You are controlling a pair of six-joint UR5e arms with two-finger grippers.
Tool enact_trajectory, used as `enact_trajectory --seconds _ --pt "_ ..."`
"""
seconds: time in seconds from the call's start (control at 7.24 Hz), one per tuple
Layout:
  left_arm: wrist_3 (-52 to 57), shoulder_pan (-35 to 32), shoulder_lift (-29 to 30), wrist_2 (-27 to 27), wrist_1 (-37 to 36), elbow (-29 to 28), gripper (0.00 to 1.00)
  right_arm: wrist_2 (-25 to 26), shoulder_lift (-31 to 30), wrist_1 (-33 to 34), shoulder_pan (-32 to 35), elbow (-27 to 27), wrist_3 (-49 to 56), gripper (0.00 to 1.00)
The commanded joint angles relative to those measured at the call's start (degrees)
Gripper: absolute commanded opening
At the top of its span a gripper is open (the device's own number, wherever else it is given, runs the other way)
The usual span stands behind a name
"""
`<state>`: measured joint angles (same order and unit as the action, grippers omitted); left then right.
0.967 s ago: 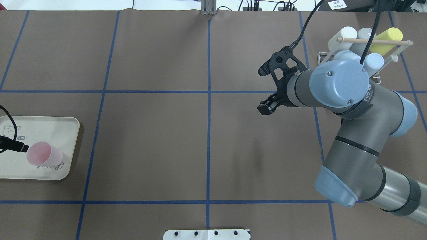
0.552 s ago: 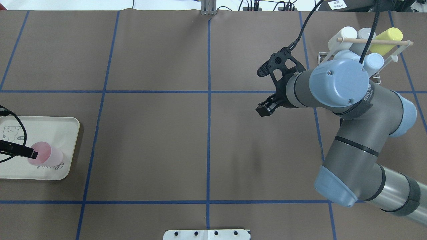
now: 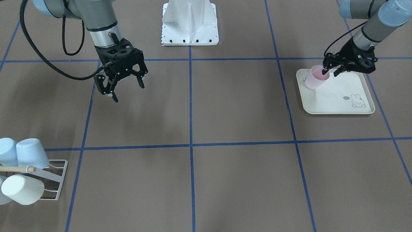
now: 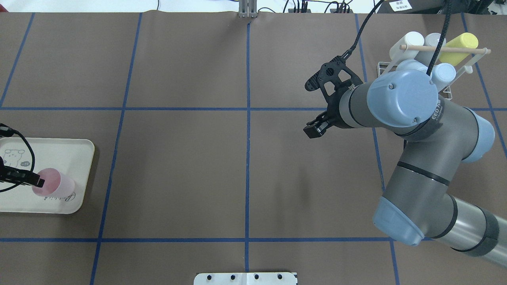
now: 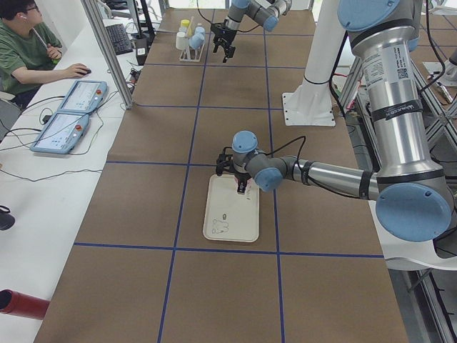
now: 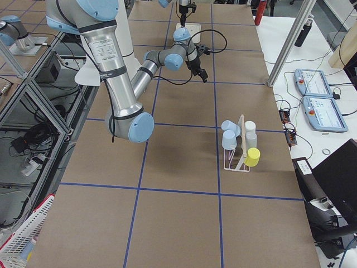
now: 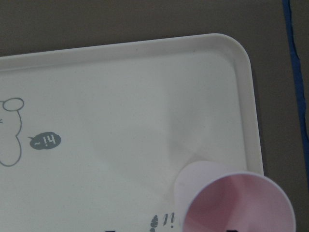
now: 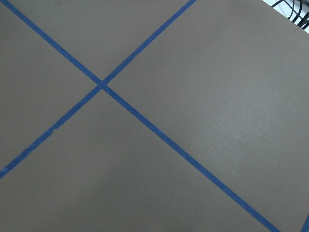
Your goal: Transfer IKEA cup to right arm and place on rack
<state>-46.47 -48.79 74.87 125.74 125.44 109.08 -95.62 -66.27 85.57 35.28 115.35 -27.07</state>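
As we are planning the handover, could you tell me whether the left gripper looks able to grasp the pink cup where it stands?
Probably yes. The left gripper is open at the pink cup, one finger over its mouth, one outside the rim; the cup stands alone on the tray.

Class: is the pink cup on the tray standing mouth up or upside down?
Mouth up: the pink cup stands on the tray, open rim on top; the left wrist view looks into it.
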Motion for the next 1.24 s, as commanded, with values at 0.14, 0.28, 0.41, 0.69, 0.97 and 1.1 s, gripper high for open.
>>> enact_trajectory --seconds 0.14,0.28,0.41,0.69,0.97,1.1 --pt "-0.3 0.0 0.4 -0.1 -0.2 0.0 0.0 0.0 0.0 -0.1 0.0 0.4 -0.1 1.0" --pt "-0.2 0.0 0.3 -0.2 -0.5 -0.1 0.0 -0.1 0.1 -0.1 0.0 0.4 -0.1 1.0" --pt "-0.1 -0.3 0.3 0.0 -0.6 0.1 0.0 -0.1 0.3 -0.1 -0.1 0.4 -0.1 1.0" --pt "0.3 -6.4 0.5 0.8 -3.9 1.4 0.0 -0.1 1.0 -0.1 -0.5 0.4 0.0 1.0" --pt "0.4 -13.8 5.2 5.8 -14.2 7.2 0.0 -0.1 4.1 -0.1 -0.7 0.0 0.1 1.0" --pt "-1.0 -15.2 9.9 8.2 -18.4 7.6 0.0 0.3 4.7 -0.2 -1.0 -0.1 0.1 1.0"
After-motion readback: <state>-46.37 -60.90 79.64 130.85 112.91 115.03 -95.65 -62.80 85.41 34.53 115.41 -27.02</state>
